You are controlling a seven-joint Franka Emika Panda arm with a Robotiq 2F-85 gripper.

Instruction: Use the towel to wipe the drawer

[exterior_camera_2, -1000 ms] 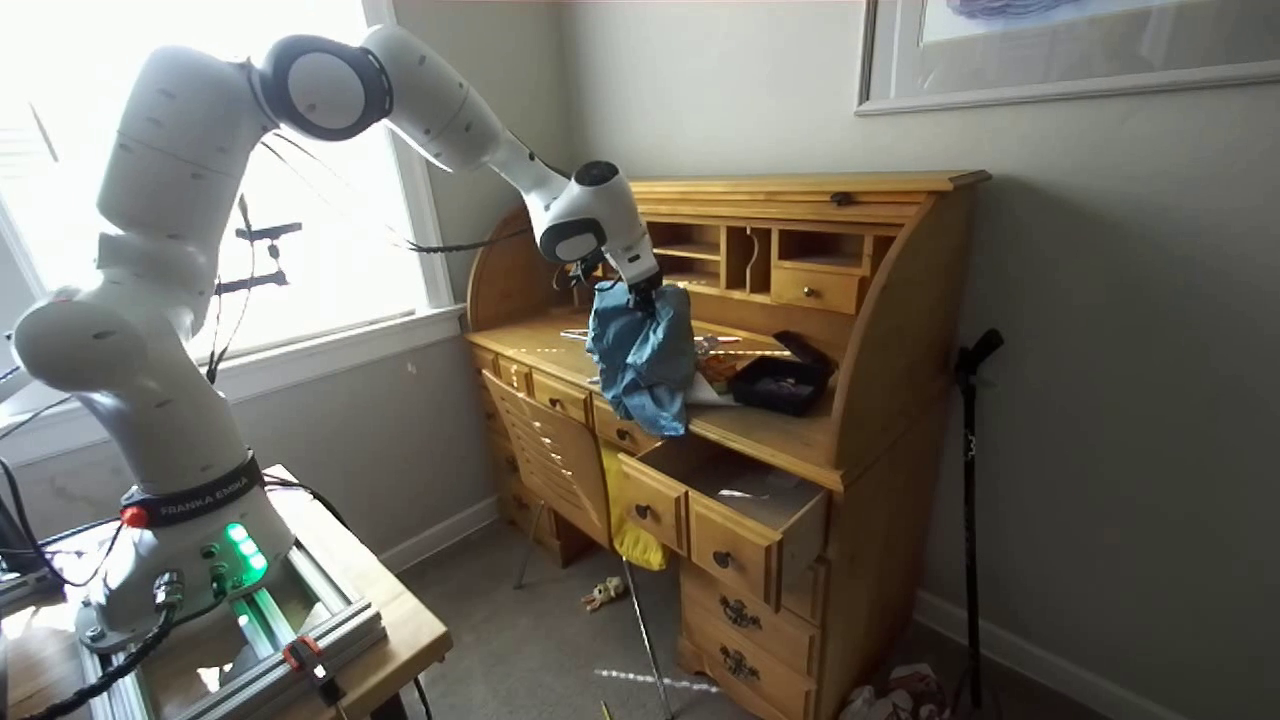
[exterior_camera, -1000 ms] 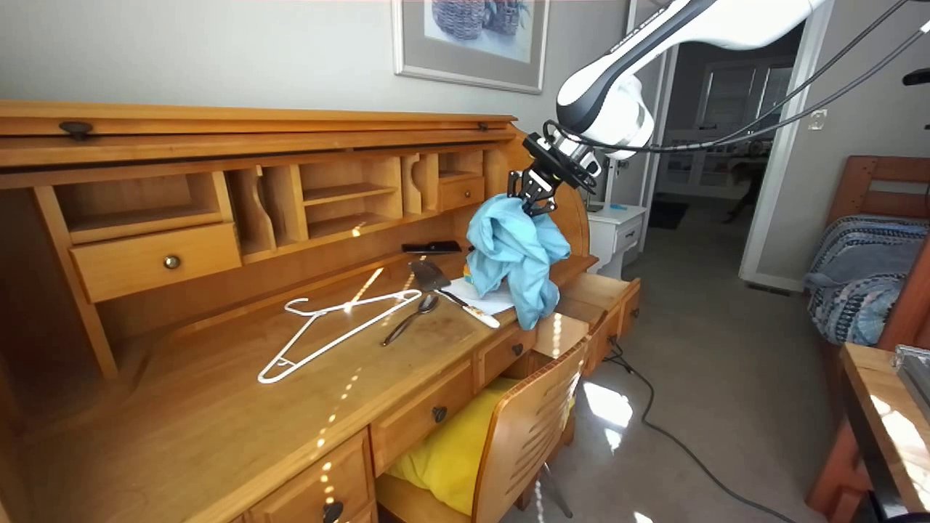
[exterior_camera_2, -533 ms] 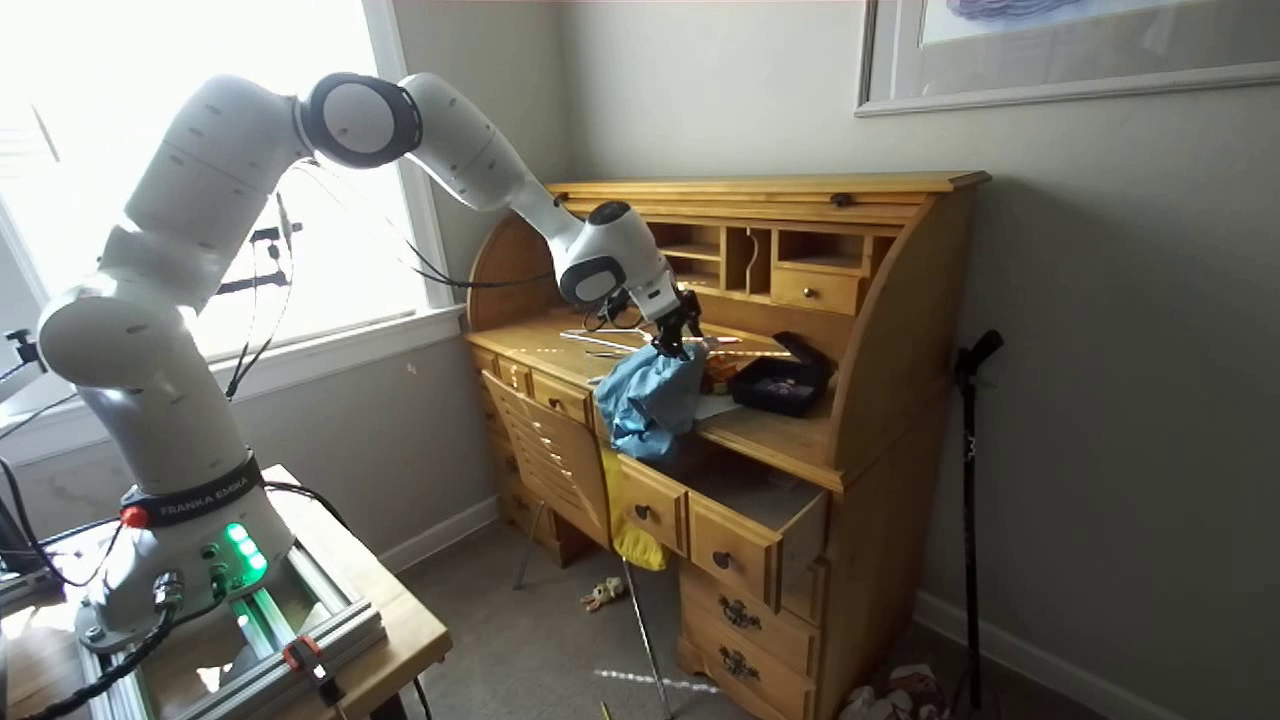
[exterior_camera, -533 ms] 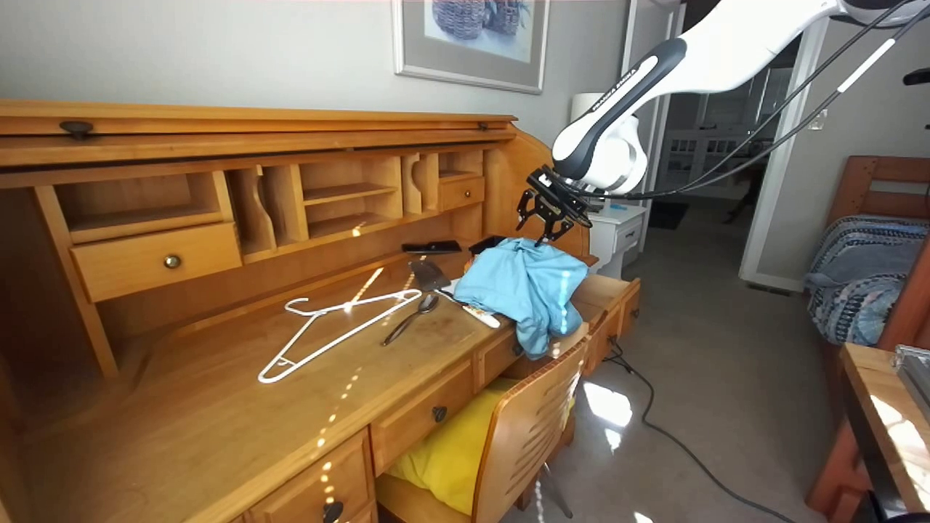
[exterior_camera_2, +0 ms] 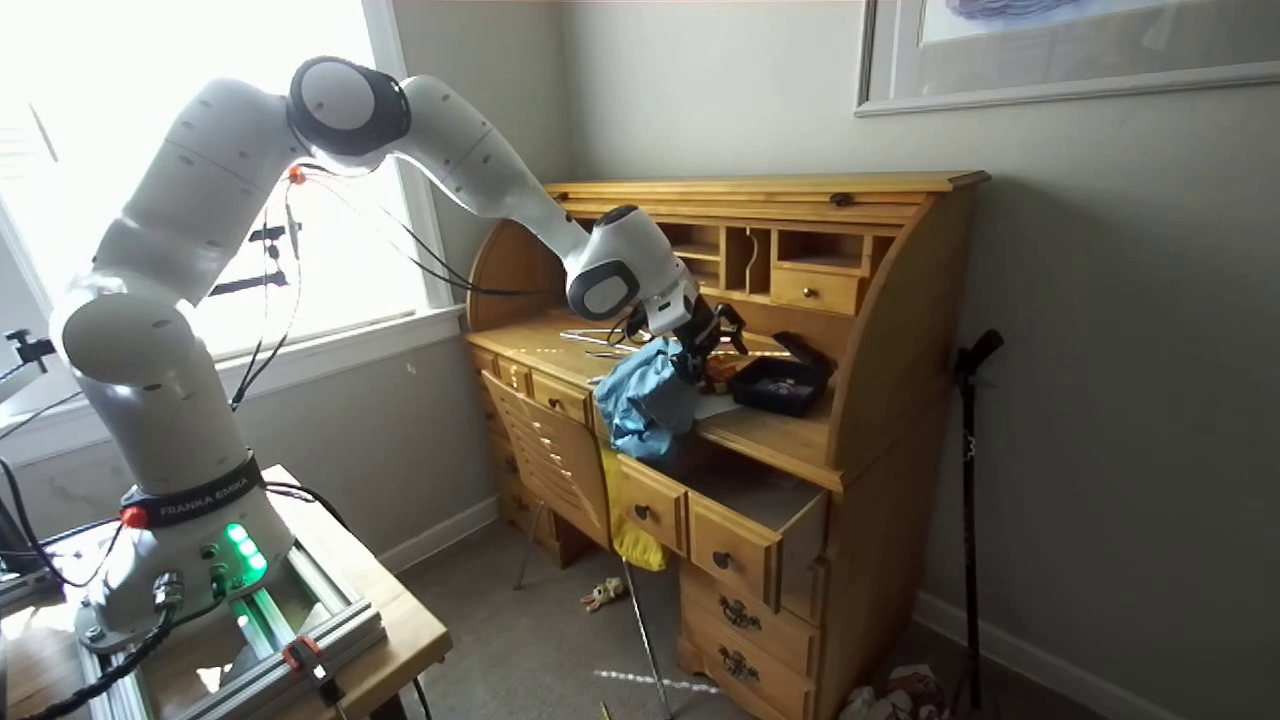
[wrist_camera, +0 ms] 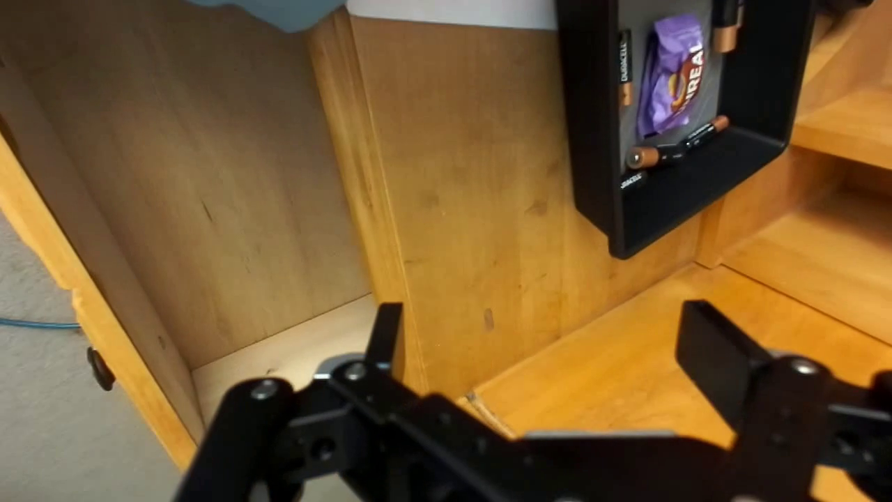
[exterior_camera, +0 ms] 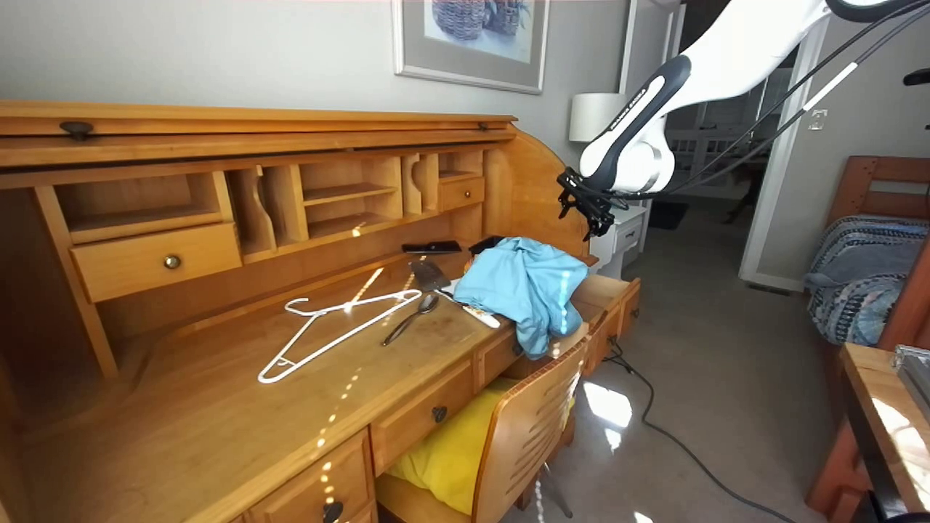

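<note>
Gripper point(wrist_camera: 543, 338): spread wide and holding nothing. A second ago it had the blue towel point(exterior_camera: 523, 283) raised in its grip; since then it has let go and moved off to one side.
Drawer point(wrist_camera: 230, 188): pulled out, its wooden floor in plain sight in the wrist view, with just a towel corner at the top edge. No wiping is under way; the release reads more like an ending than a pause, though any remaining pass would need a fresh grasp.
Black case point(wrist_camera: 592, 139): on the worktop point(wrist_camera: 460, 160), lid raised, batteries point(wrist_camera: 705, 132) and a purple packet point(wrist_camera: 672, 77) inside. A low move here could knock it.
Towel: heaped on the worktop, one end hanging over the front edge by the drawer, in both exterior views. Its folds match those of half a second ago, so it seems settled; whether it touches the drawer I cannot tell.
Spatula point(exterior_camera: 429, 274) and spoon point(exterior_camera: 429, 303): past the towel along the worktop, both unmoved.
</note>
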